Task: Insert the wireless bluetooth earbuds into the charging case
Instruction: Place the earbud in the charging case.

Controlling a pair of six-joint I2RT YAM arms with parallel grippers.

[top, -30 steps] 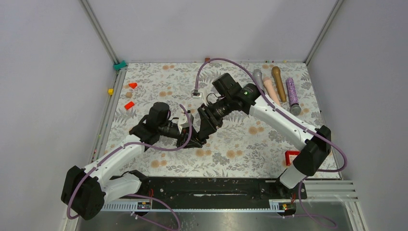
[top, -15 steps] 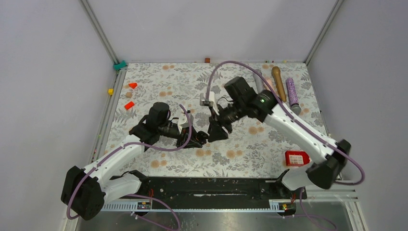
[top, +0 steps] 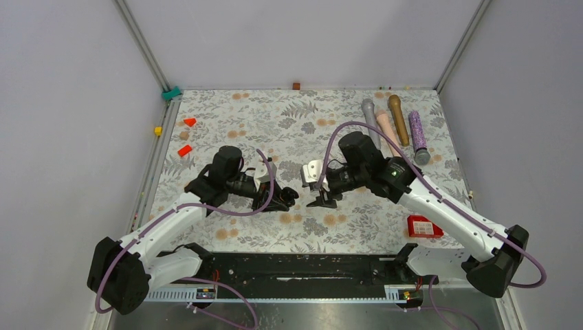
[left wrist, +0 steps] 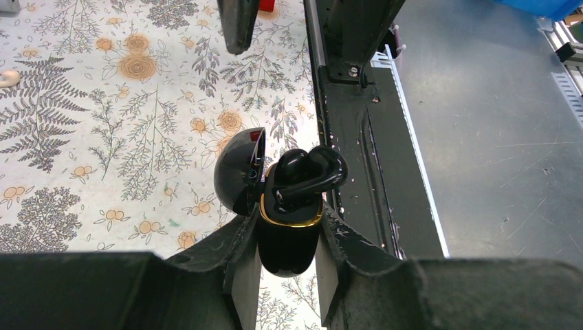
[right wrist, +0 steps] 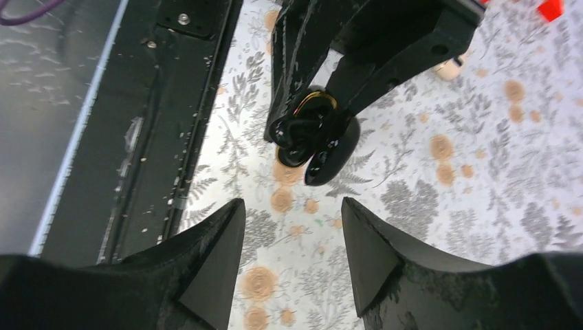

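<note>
The charging case here is glossy black with a gold rim, not cream. My left gripper is shut on its body and holds it high above the flowered mat, with the lid hinged open to the left. Glossy black earbuds sit in its hollow, one lying across the top and sticking out to the right. The case also shows in the right wrist view and in the top view. My right gripper is open and empty, a short way right of the case.
Several long cylinders lie at the back right. A red box sits at the near right. Small red pieces and a yellow cube lie at the left. A small cream piece lies on the mat. A black rail runs along the near edge.
My right gripper has drawn back from the case, to the right, and its arm has swung right. The left gripper and the case have stayed put.
</note>
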